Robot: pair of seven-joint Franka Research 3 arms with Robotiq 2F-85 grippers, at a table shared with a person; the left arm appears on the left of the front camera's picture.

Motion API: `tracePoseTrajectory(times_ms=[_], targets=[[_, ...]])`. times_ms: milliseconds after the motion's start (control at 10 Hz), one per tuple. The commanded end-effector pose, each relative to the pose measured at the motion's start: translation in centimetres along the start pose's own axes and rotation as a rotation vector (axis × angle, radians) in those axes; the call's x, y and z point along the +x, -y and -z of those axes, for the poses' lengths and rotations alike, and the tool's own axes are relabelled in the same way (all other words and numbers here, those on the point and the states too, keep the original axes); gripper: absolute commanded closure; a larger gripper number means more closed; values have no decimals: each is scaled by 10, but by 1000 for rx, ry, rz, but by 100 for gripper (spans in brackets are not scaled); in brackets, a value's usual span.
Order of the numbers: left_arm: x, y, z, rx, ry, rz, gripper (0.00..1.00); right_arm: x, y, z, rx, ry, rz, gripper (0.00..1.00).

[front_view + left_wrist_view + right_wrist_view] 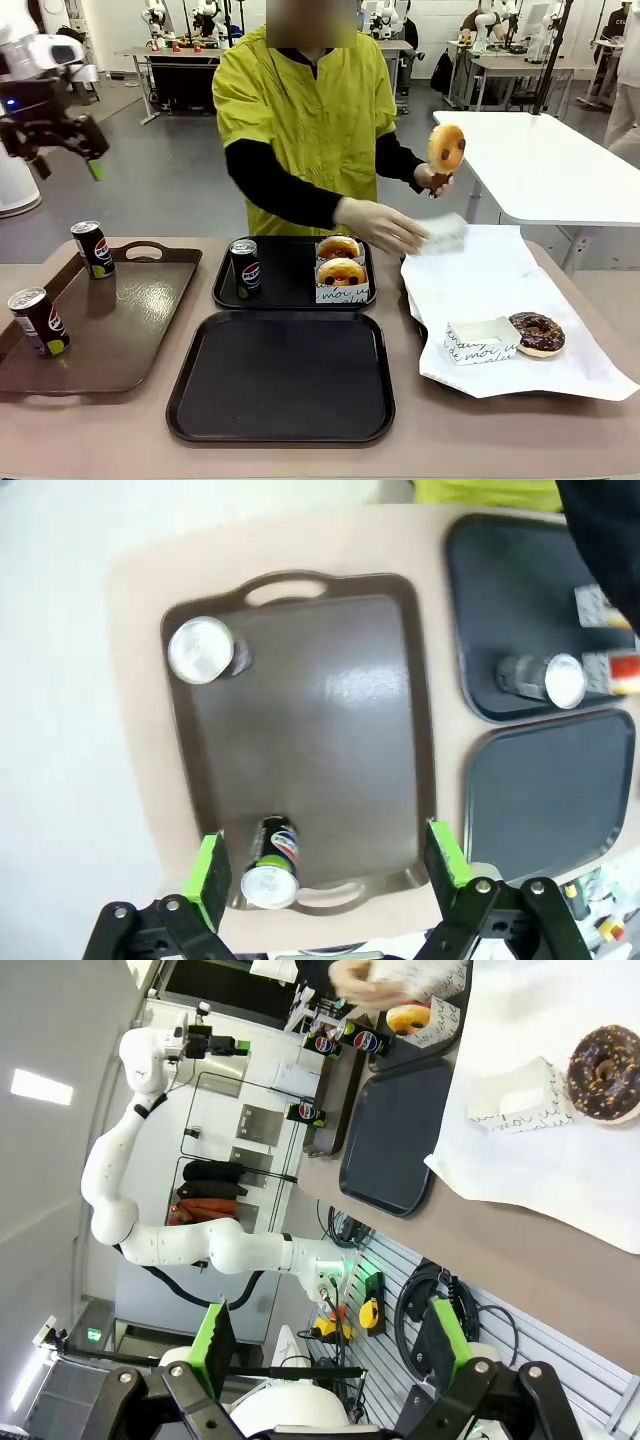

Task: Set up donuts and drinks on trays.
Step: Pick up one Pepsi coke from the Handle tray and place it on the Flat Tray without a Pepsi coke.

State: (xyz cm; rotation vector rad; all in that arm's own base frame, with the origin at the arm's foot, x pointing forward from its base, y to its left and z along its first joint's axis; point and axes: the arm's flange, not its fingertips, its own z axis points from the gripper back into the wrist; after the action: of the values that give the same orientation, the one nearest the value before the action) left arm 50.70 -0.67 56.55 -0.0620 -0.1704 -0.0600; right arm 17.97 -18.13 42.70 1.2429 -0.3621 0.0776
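A tan bench fills the foreground, with a person in a yellow-green top standing at its far side. A large white paper sheet covers the bench on the robot's right. On the robot's left lies a glossy brown tray with loop handles. Two black trays sit in the middle: the near tray is bare, and the far tray touches its far edge.

The left gripper hangs high above the brown tray, its green fingers spread wide and holding nothing. The right gripper is turned sideways off the bench's edge, fingers likewise parted and empty.

Two Pepsi cans stand upright on the brown tray, well apart. A third can stands on the far tray, beside two boxed yellow donuts. A chocolate donut rests on the paper, touching an empty white box.

The person's raised hand holds an orange-glazed donut in the air. The other hand grips a blurred white box just above the paper.
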Motion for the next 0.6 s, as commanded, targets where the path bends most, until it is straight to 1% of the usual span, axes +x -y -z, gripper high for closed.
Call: tracePoseTrajectory(times_ms=[0,100,200,300,400,500], targets=[[11,-31,23,-84,-38,-27,0,-1,-1,0,13,5,-16,0],[23,-47,32,-55,-59,-30,0,-1,-1,0,13,5,-16,0],[21,-62,38,-51,-62,-31,0,-1,-1,0,13,5,-16,0],[12,-65,39,-79,-49,3,0,-1,-1,0,13,5,-16,0],[12,-61,42,-35,-65,-53,0,-1,-1,0,13,5,-16,0],[12,-61,42,-35,-65,-53,0,-1,-1,0,13,5,-16,0]])
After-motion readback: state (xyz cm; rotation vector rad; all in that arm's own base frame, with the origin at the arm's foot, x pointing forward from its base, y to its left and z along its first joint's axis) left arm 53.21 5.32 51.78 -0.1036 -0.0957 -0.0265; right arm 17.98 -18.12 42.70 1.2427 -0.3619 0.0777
